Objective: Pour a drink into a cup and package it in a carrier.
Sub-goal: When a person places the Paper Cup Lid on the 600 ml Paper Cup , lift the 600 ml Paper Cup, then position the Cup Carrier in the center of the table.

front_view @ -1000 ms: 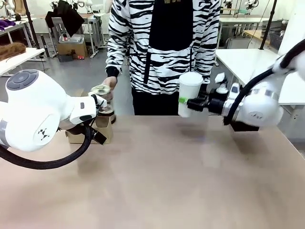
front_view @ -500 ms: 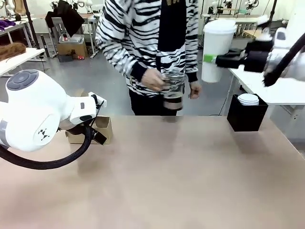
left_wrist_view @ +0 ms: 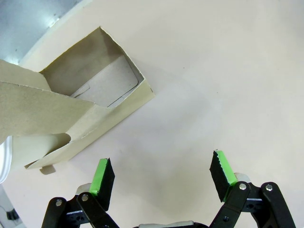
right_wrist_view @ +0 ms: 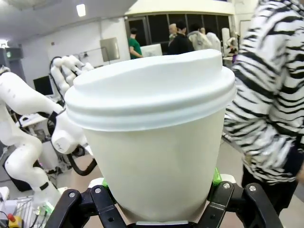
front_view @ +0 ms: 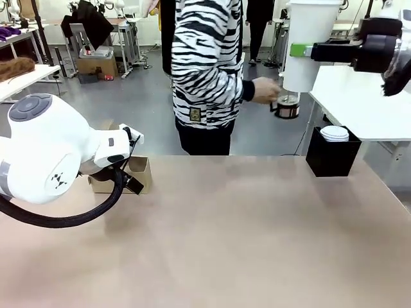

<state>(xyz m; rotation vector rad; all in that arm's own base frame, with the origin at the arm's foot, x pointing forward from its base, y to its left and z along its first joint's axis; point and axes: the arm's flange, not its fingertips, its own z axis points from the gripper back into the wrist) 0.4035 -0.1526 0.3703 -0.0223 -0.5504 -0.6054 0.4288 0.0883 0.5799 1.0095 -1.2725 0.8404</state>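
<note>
Robotics lab in an open-plan hall. Two white robot arms (front_view: 45,154) are stationed at one tan table (front_view: 225,244). Beyond the left gripper (left_wrist_view: 164,173): bare grey floor (front_view: 128,96), a white worktable (front_view: 29,76), a cardboard box (front_view: 96,67) set on the floor, a black stand pole (front_view: 42,32). Below and behind the raised right gripper (front_view: 302,50): a second white bench (front_view: 359,96). Ahead of that gripper, wrist view: ceiling light (right_wrist_view: 81,9), dark windows (right_wrist_view: 156,28), people standing about (right_wrist_view: 180,40).
</note>
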